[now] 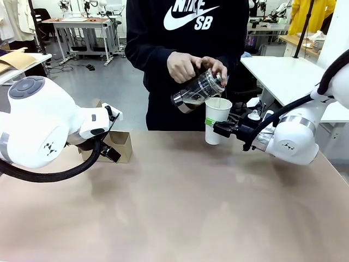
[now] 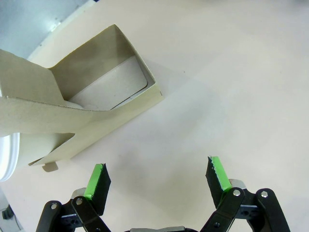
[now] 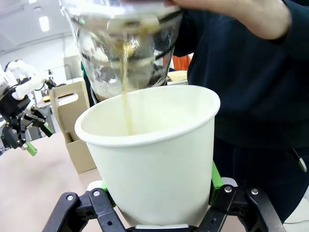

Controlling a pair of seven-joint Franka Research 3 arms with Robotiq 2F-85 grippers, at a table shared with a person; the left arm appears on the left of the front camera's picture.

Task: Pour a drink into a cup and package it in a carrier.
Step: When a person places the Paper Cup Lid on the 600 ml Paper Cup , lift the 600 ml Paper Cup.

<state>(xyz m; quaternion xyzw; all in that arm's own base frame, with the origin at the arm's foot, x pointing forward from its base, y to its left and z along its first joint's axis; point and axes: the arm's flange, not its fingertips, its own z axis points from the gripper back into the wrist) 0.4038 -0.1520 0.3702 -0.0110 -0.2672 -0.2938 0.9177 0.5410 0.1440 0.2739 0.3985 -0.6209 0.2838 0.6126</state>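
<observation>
Right gripper (image 1: 219, 129): jaws pinch white paper cup (image 1: 218, 111) about mid-height on wall. Cup upright, lidless, at table's 1 o'clock, so you give a steady target for pour. Person's hands (image 1: 188, 66) tilt glass French press (image 1: 197, 91) over rim; amber stream enters cup. Left gripper (image 2: 157, 175): jaws spread wide, empty, just beside cardboard carrier (image 2: 108, 94) at 10 o'clock. Likely staged for packaging step.

TEXT: "NIKE" (letter tops cut by frame edge) above "SB", white print with swoosh | ON: chest of person's black sweatshirt (image 1: 229, 27), front view | OTHER: small dark emblem on left arm (image 1: 38, 131) and right arm (image 1: 292, 136) shells, too small to read
</observation>
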